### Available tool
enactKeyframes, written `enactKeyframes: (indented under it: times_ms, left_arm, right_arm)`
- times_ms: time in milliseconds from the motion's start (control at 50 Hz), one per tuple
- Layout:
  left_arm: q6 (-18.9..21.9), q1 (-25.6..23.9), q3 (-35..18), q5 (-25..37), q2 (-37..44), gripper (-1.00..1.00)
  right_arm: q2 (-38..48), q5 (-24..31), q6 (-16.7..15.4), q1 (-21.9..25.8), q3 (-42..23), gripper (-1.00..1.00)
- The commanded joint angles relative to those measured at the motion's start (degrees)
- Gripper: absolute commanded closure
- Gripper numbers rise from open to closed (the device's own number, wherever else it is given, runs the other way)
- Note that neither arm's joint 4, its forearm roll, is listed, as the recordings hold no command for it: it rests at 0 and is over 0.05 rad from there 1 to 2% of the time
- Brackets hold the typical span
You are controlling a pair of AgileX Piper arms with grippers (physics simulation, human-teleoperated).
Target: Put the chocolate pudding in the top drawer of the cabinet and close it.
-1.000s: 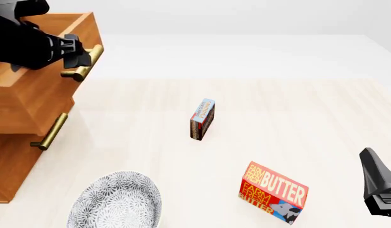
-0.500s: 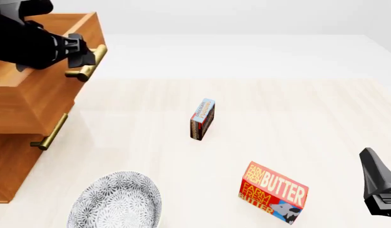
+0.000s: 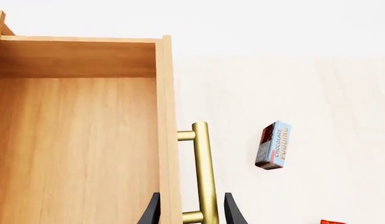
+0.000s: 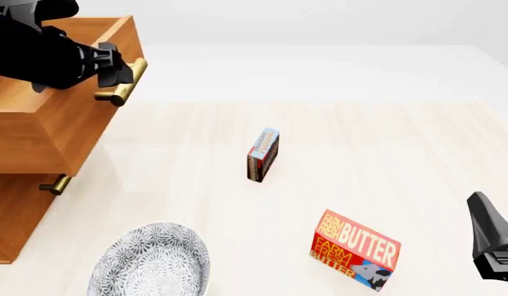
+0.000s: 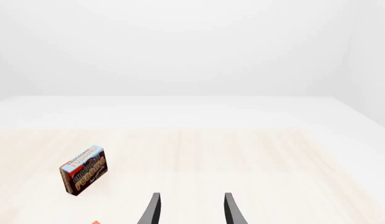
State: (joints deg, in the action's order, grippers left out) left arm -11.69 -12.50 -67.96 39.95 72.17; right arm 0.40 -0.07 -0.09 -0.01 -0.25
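The chocolate pudding [image 4: 263, 154] stands on edge mid-table, also in the left wrist view [image 3: 274, 145] and the right wrist view [image 5: 84, 170]. The cabinet [image 4: 12, 216] sits at the left. Its top drawer [image 4: 61, 123] is pulled out and its inside [image 3: 74, 140] shows nothing in it. My left gripper [image 4: 114, 66] straddles the drawer front and the brass handle [image 3: 205, 172]. Its fingers are spread as wide as the right one's, with a small gap beside the handle. My right gripper [image 5: 191, 210] hangs open at the near right [image 4: 492, 246], far from the pudding.
A red "BUTTER" box [image 4: 352, 250] lies near the front right, between the pudding and my right gripper. A patterned grey bowl [image 4: 151, 262] sits at the front left, below the drawer. The lower drawer's handle [image 4: 57, 184] is mostly covered by the open top drawer.
The top drawer has slid farther out of the cabinet, with my left gripper moving along at its handle. It now hides most of the lower handle. The pudding and right arm have not moved.
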Motion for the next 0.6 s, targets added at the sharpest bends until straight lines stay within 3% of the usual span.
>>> enactKeyframes:
  times_ms: [20,600]
  left_arm:
    - [0.7,-1.4,0.7,-0.8,2.9,-1.00]
    - [0.1,-3.8,-0.3,-2.1,5.1,-1.00]
  right_arm:
    - [0.0,0.0,0.0,0.0,0.0,-1.00]
    - [0.0,0.0,0.0,0.0,0.0,-1.00]
